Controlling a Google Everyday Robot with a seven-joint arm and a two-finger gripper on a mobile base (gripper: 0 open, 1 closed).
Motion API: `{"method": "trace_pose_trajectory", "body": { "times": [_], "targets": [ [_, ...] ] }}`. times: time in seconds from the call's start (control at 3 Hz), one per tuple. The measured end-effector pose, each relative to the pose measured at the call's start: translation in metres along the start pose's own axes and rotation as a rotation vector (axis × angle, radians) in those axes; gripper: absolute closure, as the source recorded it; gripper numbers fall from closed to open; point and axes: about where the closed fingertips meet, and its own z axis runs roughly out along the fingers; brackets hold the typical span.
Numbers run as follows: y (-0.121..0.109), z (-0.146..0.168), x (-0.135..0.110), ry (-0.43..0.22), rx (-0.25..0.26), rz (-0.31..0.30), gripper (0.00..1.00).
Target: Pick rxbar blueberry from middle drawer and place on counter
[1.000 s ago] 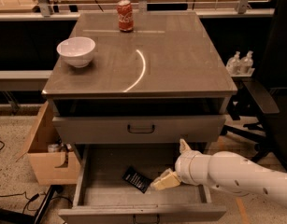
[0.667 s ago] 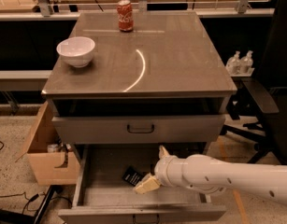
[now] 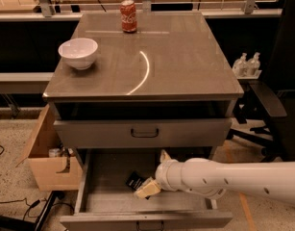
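Note:
The rxbar blueberry [image 3: 133, 180], a small dark wrapper, lies flat on the floor of the open middle drawer [image 3: 104, 176], near its centre. My gripper [image 3: 151, 176] reaches into the drawer from the right on a white arm. Its cream fingers are spread open. The lower finger [image 3: 147, 188] hovers over the bar's right part, and the other finger [image 3: 164, 155] sticks up behind the wrist. The bar lies on the drawer floor, not lifted. The counter [image 3: 185, 57] above is glossy grey-brown with a curved glare streak.
A red soda can [image 3: 129, 9] stands at the counter's back edge and a white bowl [image 3: 78, 53] at its left. The closed upper drawer front [image 3: 144, 133] overhangs the open drawer. A cardboard box [image 3: 43, 160] sits left on the floor, and a black chair [image 3: 276, 90] stands right.
My arm has swept left across the open drawer. The lower finger has come from the drawer's right side down to above the bar's right part. The bar has stayed in place.

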Motion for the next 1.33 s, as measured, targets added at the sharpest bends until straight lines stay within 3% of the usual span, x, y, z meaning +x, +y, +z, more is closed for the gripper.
{"method": "trace_pose_trajectory", "body": {
  "times": [0.33, 1.33],
  "targets": [
    [-0.009, 0.034, 0.011, 0.032, 0.016, -0.006, 0.0],
    [-0.006, 0.106, 0.054, 0.07, -0.027, -0.05, 0.0]
  ]
}}
